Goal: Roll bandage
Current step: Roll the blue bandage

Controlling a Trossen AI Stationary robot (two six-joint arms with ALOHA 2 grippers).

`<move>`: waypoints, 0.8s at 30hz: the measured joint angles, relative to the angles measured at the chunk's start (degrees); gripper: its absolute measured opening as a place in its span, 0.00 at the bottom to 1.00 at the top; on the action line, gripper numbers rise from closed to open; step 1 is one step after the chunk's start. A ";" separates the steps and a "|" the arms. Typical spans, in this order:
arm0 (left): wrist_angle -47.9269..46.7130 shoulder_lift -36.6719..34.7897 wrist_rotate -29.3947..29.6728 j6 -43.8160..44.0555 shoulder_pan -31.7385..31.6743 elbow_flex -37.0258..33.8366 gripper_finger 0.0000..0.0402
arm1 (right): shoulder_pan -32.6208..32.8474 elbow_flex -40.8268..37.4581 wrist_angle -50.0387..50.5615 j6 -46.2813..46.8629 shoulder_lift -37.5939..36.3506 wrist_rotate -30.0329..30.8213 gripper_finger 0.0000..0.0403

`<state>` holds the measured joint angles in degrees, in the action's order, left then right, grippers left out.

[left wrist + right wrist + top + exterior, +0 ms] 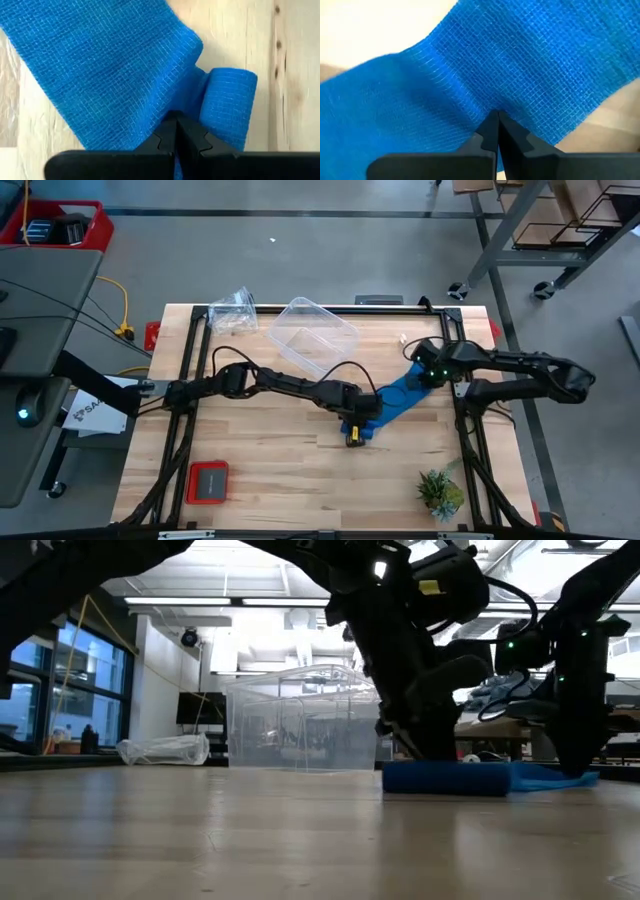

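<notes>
The bandage (395,397) lies on the table (270,450) right of centre, a flat blue band whose long axis runs diagonally from a small rolled end at the near left (358,430) up toward the far right. The left gripper (357,423) sits at that rolled end; in the left wrist view its fingers are pressed together with their tips against the blue fabric where the flat band meets the roll (227,107), so it looks to be pinching the bandage there, presumably to turn the roll and take up more of the band. The right gripper (428,372) is down on the far right end of the band; its wrist view shows the fingers closed tip to tip on the weave (520,65), most likely holding that end fast so the strip stays taut and straight while the other end is wound. In the low view the roll (445,778) rests flat on the wood, its cylinder axis lying across the band, so rolling would carry it along the diagonal toward the right gripper. Only a short part looks wound; most of the band is still flat, so the job seems early. A clear tub (312,335) stands at the far centre, just beyond the band and out of the rolling path. A small plant (438,490) sits at the near right and a red-framed device (208,482) at the near left, both well apart from the work.
</notes>
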<state>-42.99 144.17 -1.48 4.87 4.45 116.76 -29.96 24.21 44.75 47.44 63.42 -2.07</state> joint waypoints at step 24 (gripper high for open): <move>-12.05 -2.94 -14.87 -15.21 1.11 -4.46 0.00 | 36.67 0.09 -4.43 37.74 0.00 -0.98 0.00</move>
<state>-55.05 141.24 -16.35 -10.35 5.56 112.30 6.70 24.29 40.32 85.18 63.42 -3.05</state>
